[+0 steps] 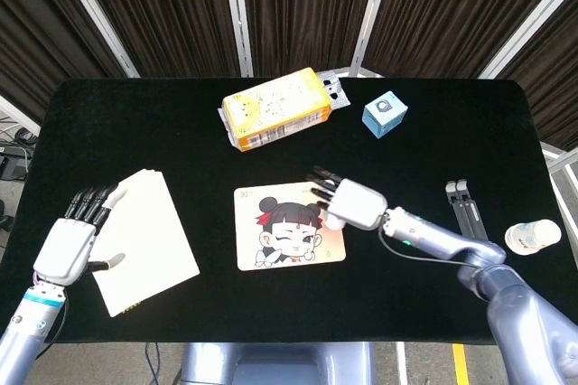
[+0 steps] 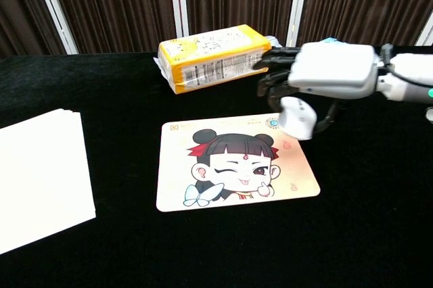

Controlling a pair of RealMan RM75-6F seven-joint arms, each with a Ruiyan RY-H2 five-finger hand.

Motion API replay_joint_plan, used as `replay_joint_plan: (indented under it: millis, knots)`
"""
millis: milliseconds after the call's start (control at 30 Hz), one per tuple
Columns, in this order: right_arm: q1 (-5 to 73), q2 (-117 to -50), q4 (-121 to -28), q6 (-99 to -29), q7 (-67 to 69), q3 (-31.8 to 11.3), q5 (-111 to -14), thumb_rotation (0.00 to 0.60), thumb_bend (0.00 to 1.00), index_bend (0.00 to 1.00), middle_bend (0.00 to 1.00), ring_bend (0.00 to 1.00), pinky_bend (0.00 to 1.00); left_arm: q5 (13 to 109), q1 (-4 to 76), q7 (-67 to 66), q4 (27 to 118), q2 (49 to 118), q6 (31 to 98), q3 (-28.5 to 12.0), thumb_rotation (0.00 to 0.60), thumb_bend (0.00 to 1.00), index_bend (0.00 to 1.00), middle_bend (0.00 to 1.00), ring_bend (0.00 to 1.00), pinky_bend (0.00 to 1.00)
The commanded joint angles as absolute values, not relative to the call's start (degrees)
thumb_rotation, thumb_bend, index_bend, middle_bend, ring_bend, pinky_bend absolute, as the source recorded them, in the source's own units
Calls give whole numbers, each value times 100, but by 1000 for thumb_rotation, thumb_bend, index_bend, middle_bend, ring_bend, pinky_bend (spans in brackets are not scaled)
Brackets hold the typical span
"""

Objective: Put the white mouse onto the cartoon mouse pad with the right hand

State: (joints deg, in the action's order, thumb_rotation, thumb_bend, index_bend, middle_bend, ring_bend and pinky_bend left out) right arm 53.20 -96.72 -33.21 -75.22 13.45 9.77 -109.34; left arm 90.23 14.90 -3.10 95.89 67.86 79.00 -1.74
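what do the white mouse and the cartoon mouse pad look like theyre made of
white mouse: probably hard plastic, with a smooth, slightly glossy white shell, held in the right hand.
cartoon mouse pad: looks like a thin, flexible mat with a printed matte top, lying flat with rounded corners; fabric or rubber, cannot tell.

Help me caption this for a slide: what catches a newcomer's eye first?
The cartoon mouse pad at the table's centre draws the eye, with the right hand holding the white mouse above its right edge. Behind it lies a yellow package; white paper sits far left.
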Motion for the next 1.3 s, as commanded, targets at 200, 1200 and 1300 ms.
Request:
replay_joint_plan:
  millis: [200,1200,1300]
  knots:
    - [5638,-10195,-3152,-7690,1045,926,-11152,600,126,578,236,0,0,8989,1509,-252,9573,6758,7839,-164,600,130,0,0,0,0]
    - [6198,-11240,-1591,-7437,1046,1372,-11397,600,121,585,236,0,0,9028,1581,-26,9602,6601,7661,-74,600,130,0,0,0,0]
    - [6189,-11287,-1501,-7454,1011,1447,-11430,600,118,584,236,0,0,9019,1584,-35,9611,6596,7650,-72,600,131,0,0,0,0]
